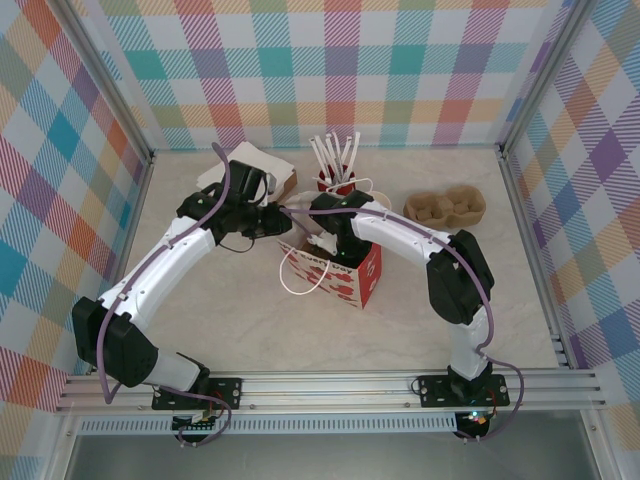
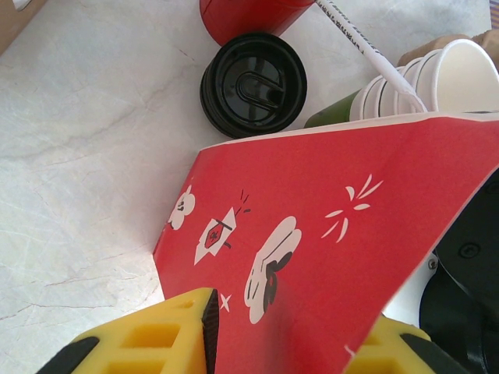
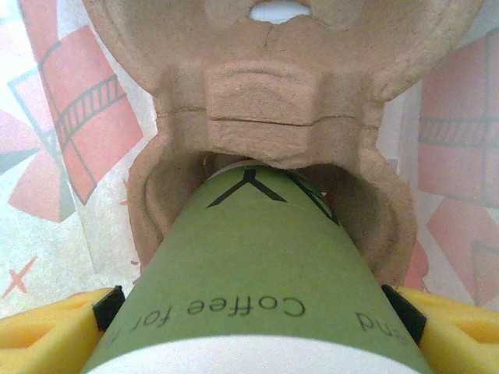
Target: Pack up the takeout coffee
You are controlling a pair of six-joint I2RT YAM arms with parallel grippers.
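**Green cup meets carrier inside the bag**

The right tool point(image 3: 253, 339) is spread wide around a small green paper cup point(image 3: 249, 265) printed with black lettering, with a yellow finger pressed against each side of it. The cup lies tilted away from the wrist camera, and its far end sits in a round socket of a brown moulded-pulp cup carrier point(image 3: 265, 101). Cup and carrier are inside the red-and-white paper bag point(image 1: 352, 278), whose pale inner walls show a faint red print on both sides.

From above, the bag stands upright near the middle of the pale marbled tabletop point(image 1: 300, 335), and the right arm reaches down into its open mouth. The left tool point(image 1: 277, 222) is at the bag's left rim. In its wrist view its yellow fingers point(image 2: 156, 339) stand fairly close together, with the bag's red wall loose between them.

Just behind the bag are a stack of green paper cups with white rims point(image 2: 390, 89), a round black plastic lid point(image 2: 253, 84) lying flat, and a red cup holding white sticks point(image 1: 337, 183). A second brown pulp carrier point(image 1: 445, 207) sits well off to the right.
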